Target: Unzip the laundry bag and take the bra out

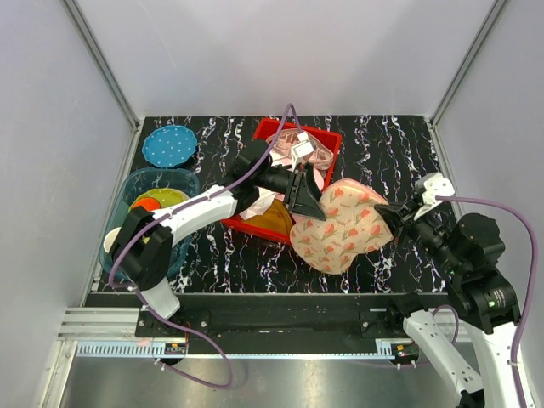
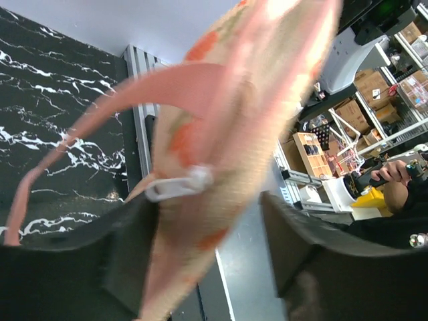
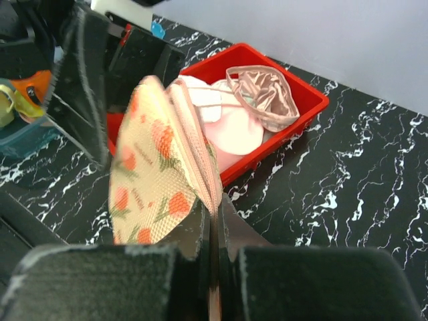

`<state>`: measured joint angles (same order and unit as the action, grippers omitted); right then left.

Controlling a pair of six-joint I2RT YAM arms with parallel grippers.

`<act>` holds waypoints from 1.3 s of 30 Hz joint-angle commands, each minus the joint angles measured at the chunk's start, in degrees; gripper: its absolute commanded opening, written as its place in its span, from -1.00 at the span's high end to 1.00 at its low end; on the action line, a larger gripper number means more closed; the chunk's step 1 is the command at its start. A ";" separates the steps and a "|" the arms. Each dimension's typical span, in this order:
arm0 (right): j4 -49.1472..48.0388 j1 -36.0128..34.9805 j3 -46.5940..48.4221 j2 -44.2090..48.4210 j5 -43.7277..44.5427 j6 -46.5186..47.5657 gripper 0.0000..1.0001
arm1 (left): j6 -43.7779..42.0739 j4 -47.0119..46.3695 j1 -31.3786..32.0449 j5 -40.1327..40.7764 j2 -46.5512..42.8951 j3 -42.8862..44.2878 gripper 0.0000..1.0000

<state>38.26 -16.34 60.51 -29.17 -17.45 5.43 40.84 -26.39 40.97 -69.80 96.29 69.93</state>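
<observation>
the right jaws are clenched on the pink edge trim at one end of the laundry bag [image 3: 157, 180], pinching it flat and holding the bag off the bench [image 3: 361, 194] so that it stands on edge. the left jaws stand wide apart at the other end, with the bag's rim passing between the two pads and the white zipper pull [image 2: 179, 186] just in front of them, not pinched. judging by this, the task is at its opening step: the bag is lifted and stretched between the arms, the seam looks closed as far as the wrist view shows, and the bra is nowhere in sight, presumably inside. unzipping and removal are both left to do. the bag is a flat oval pouch, peach-cream with red-orange flowers, slightly puffed. behind it the red bin [image 3: 309, 100] holds a glossy pink item [image 3: 264, 93] and pale garments [image 3: 231, 130].
</observation>
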 commanded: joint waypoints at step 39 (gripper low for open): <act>7.45 -0.01 11.29 -12.39 -10.85 11.36 -0.98 | -46.29 74.11 7.98 49.23 0.21 38.08 1.00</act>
<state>50.26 -16.27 68.16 -40.29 -28.10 16.36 -2.98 46.74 47.51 -25.21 96.71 102.52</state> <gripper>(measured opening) 0.986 0.029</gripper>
